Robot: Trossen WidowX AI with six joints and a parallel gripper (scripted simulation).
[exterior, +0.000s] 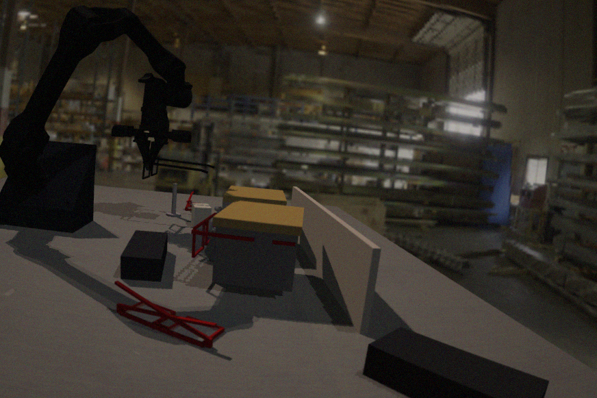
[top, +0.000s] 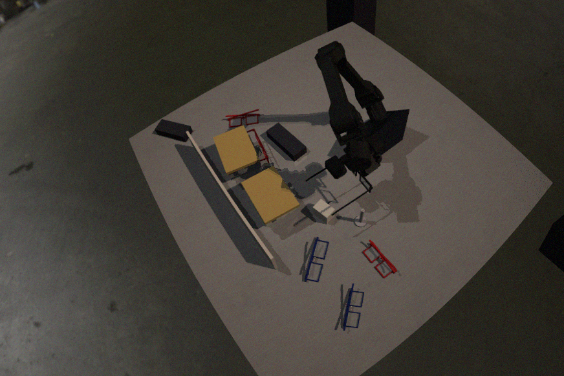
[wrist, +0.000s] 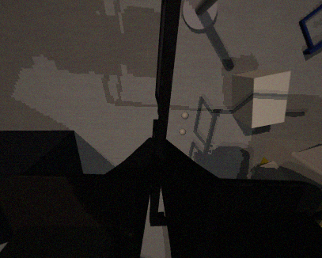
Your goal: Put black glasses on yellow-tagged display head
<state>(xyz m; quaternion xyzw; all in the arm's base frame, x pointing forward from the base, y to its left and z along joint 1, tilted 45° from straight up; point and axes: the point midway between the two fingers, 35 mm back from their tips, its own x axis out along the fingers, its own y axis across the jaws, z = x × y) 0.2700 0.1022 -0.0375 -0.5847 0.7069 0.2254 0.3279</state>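
From here I read the table (top: 437,244) (exterior: 72,336) as matt and faintly grained. Both head blocks' yellow tops (top: 237,148) (exterior: 260,215) look flat, like painted board. The red glasses (top: 381,257) (exterior: 163,318) at five o'clock from above and in the exterior foreground resemble smooth plastic.
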